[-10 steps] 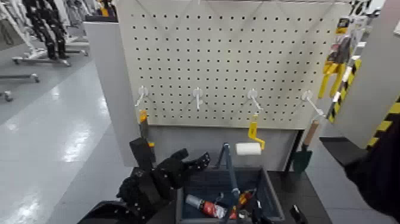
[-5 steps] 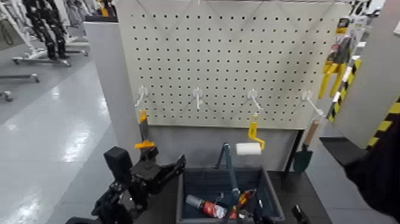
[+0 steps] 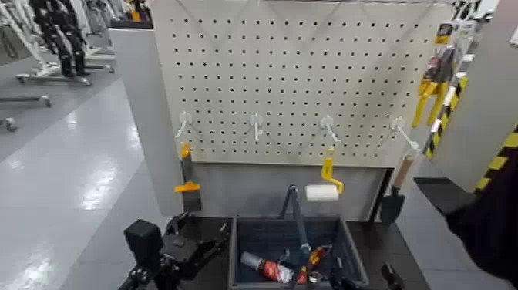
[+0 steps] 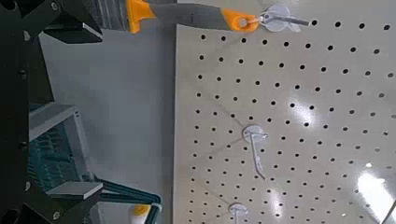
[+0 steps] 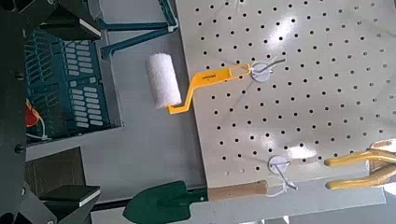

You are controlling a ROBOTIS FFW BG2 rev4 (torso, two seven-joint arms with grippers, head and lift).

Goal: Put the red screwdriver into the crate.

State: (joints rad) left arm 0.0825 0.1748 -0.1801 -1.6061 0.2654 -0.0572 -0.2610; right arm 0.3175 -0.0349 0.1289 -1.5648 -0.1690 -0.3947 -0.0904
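Red screwdriver (image 3: 314,258) lies in crate (image 3: 346,245), right of left gripper (image 3: 202,241).

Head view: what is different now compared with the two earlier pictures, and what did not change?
The left gripper has moved down and back toward the robot, away from the crate; it holds nothing. The scraper it hid before now shows in full on the pegboard. The red screwdriver lies in the crate as before, and the paint roller and trowel hang unchanged.
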